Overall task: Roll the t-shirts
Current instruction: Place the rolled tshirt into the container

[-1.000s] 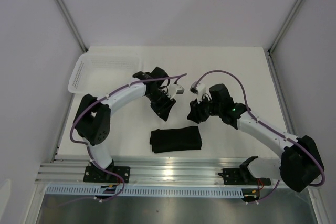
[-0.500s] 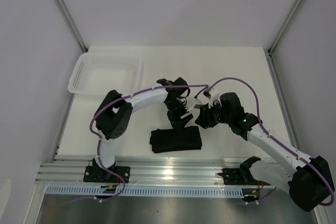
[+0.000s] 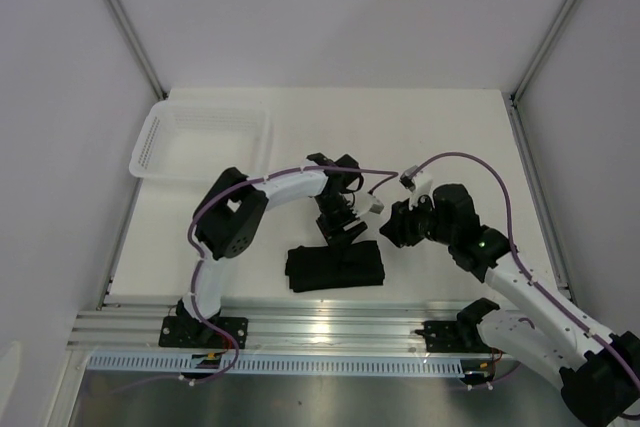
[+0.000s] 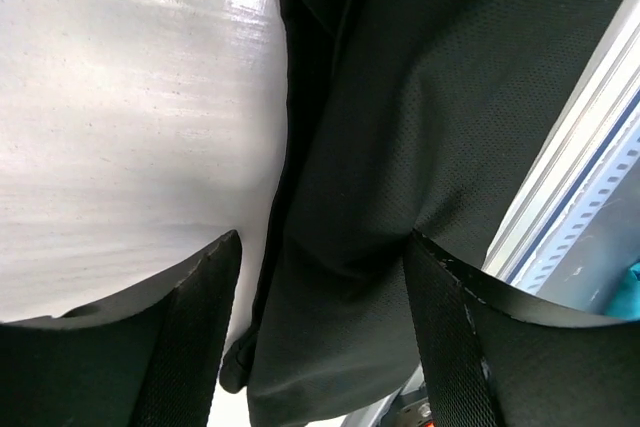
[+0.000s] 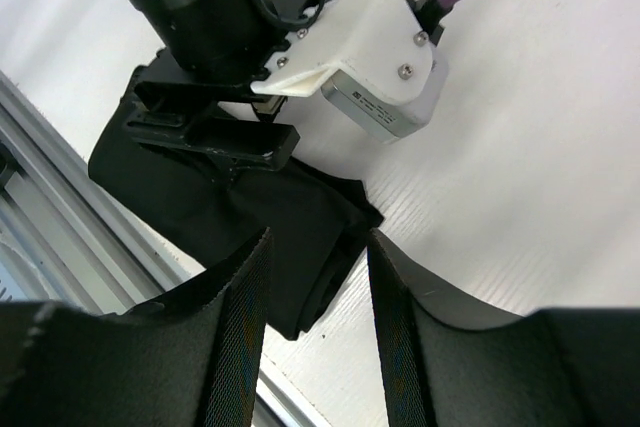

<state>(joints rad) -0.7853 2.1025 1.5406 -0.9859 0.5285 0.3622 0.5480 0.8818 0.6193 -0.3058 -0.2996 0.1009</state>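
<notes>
I see the left end effector (image 3: 338,234) spread wide over the far edge of the folded black t-shirt (image 3: 335,267), gripping nothing. The right end effector (image 3: 393,231) is half open, empty, just off the shirt's right end, near the counter (image 3: 430,137) front edge.

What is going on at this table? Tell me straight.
Two robot arms are working on a black cloth t-shirt, which lies as a compact folded bundle near the front edge of the white table. The left claw is open right over the bundle's far edge. The right claw is open beside its right end. Neither appears to grip the cloth. A white mesh plastic basket sits at the far left corner.
</notes>
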